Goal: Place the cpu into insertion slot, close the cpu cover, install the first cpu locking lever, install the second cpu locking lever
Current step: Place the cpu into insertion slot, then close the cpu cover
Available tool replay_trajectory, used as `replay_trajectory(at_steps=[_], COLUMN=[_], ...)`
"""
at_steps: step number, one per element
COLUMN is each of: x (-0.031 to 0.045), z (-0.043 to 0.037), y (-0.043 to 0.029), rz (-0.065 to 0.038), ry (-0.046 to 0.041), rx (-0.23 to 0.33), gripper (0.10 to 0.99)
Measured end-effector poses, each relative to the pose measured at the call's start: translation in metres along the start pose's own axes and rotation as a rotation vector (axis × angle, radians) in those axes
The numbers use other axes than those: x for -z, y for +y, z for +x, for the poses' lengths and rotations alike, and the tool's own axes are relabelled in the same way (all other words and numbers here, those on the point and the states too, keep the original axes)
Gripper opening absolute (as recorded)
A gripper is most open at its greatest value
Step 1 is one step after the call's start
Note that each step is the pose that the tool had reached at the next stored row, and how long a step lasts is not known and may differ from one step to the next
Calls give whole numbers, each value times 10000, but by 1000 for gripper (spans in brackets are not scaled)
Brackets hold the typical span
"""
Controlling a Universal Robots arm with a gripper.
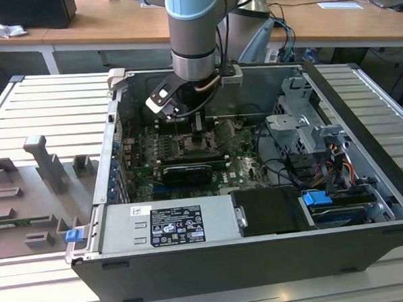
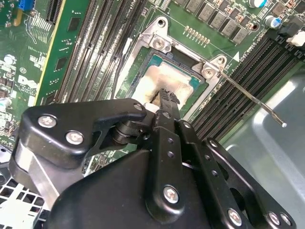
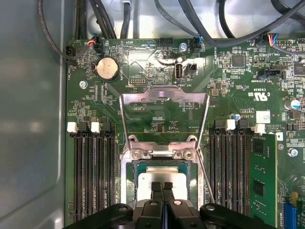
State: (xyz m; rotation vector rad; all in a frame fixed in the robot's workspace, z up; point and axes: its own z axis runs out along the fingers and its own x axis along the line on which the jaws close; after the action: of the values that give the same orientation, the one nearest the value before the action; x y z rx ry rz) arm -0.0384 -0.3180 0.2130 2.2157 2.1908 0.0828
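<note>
In the first wrist view the jaws are clenched. The two black fingertips [image 3: 157,191] are pressed together with nothing between them, their ends on or just above the cpu [image 3: 144,186]. The cpu is a flat square chip with a pale silver-beige face and a thin green border. It lies face up inside the insertion slot [image 3: 127,181], edges square to the slot's frame, neither side the longer.

Beyond it the cpu cover [image 3: 164,97], a silver-grey plate with a large square cut-out, is swung open away from the slot, and the board shows through the opening. In the second wrist view a thin locking lever [image 2: 252,97] stands unlatched, slanting off from a corner of the slot.

In the exterior view the power supply [image 1: 171,223] lies nearest. The jaws meet the board at about twelve o'clock from it, roughly ten o'clock from the middle of the computer case [image 1: 262,269], which rests on the table [image 1: 374,94].
</note>
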Motion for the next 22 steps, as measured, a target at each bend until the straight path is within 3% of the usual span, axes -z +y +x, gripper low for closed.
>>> replay_trajectory(at_steps=[15, 17, 22], x=[112, 118, 312], z=[3, 2, 7], y=[7, 56, 67], rz=[-1, 19, 18], ry=[2, -3, -2], rx=[1, 1, -1], gripper=[106, 106, 106])
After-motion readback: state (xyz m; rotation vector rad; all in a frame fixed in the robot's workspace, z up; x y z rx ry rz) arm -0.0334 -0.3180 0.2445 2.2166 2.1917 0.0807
